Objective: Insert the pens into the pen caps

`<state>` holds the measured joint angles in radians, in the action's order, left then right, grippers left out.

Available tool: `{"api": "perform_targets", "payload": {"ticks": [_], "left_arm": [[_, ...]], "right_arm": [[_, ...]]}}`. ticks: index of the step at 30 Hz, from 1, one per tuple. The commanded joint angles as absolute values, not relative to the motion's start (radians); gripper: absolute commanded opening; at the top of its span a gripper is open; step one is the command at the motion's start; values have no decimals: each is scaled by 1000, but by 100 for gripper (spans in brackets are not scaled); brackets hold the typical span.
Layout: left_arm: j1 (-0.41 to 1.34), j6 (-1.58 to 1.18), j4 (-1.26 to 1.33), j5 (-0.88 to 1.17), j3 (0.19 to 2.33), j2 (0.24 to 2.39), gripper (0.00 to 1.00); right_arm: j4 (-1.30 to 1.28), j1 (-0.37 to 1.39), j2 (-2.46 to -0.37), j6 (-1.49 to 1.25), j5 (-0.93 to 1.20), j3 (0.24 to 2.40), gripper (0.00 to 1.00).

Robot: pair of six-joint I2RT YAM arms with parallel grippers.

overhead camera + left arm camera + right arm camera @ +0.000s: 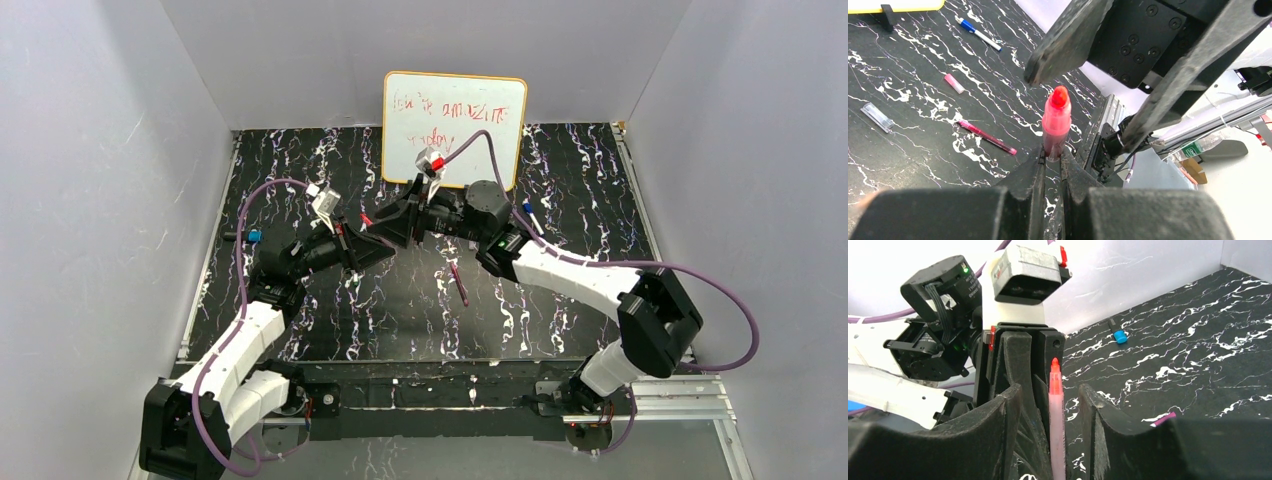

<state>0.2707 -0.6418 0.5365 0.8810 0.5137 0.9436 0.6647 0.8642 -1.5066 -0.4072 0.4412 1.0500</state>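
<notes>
Left gripper (1052,159) fingers clenched on a pink pen (1056,125), uncapped, above the desk (908,115). Right gripper (1050,395) fingers released around it. Other pens lie uncapped; capping remains.

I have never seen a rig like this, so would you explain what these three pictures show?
Two robot arms sit at a black marbled table. The overhead picture looks down from behind them; the other two come from cameras on each wrist. The left end effector is shut on a translucent pink marker pen, tip up. The right end effector stands open around that pen. On the table lie a slim magenta pen, a white pen with a blue end and a short pink cap. A small whiteboard stands at the back.
</notes>
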Motion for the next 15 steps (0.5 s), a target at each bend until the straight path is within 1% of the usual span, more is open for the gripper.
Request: {"api": "perform_targets", "payload": {"ticks": [1,7,13,15], "left_arm": [[273,-630,534,911,552,930,0],[274,-634,536,911,552,931,0],[274,-639,535,912,554,928,0],[274,-639,536,913,551,929,0]], "right_arm": [[667,864,-1530,-386,475,1103,53],[658,864,-1551,-389,484,1117,48],[660,864,-1567,-398,492,1128,36],[661,865,-1573,-401,494,1133,29]]}}
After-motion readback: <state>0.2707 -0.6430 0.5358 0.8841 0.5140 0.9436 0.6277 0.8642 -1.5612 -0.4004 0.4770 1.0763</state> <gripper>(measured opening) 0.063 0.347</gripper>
